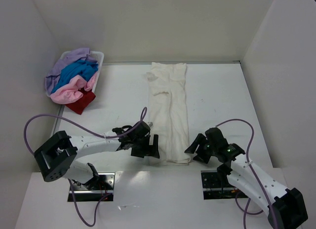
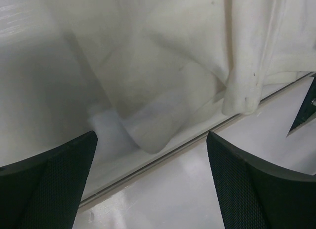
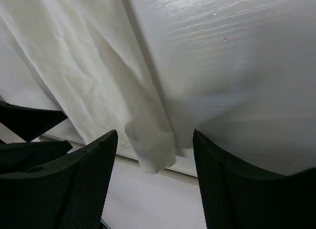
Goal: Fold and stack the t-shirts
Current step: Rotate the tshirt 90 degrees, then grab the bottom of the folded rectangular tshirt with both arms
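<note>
A cream-white t-shirt (image 1: pixel 171 110) lies folded into a long narrow strip down the middle of the table, its near end at the table's front edge. My left gripper (image 1: pixel 154 151) is open just left of that near end; the shirt's near left corner (image 2: pixel 148 135) hangs between its fingers. My right gripper (image 1: pixel 193 149) is open just right of the near end; the shirt's near right corner (image 3: pixel 153 150) lies between its fingers. Lilac (image 1: pixel 69 61), bright blue (image 1: pixel 79 71), pale pink (image 1: pixel 71 90) and red (image 1: pixel 81 101) shirts are heaped at the back left.
A white plastic basket (image 1: pixel 98 56) holds the heap of shirts at the back left, with the red one spilling onto the table. White walls enclose the table on the left, back and right. The table's front edge (image 2: pixel 163 157) runs under both grippers.
</note>
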Robot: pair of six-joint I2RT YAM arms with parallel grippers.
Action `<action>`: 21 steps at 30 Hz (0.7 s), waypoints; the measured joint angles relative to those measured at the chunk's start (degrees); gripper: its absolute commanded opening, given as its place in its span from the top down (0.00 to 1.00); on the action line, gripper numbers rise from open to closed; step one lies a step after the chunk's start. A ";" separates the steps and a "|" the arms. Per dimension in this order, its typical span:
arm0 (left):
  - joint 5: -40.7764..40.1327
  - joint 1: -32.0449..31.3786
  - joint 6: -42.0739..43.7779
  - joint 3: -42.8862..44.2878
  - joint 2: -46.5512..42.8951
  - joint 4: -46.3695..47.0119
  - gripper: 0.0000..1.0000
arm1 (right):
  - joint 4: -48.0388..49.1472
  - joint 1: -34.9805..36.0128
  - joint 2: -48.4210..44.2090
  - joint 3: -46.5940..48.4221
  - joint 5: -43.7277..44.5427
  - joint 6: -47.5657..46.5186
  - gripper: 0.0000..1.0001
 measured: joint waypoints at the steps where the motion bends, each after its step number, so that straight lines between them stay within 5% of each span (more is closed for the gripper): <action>1: -0.13 0.00 -0.04 0.28 0.35 0.33 0.01 | 0.04 0.00 -0.24 0.00 -0.26 0.15 0.33; 16: 0.81 -0.11 -1.66 1.77 3.32 3.54 0.05 | 4.37 1.42 4.28 -0.07 -1.92 0.42 0.52; 21: 1.53 -0.13 -1.88 1.99 4.13 4.35 0.10 | 5.75 1.44 4.31 -0.33 -2.16 0.57 0.65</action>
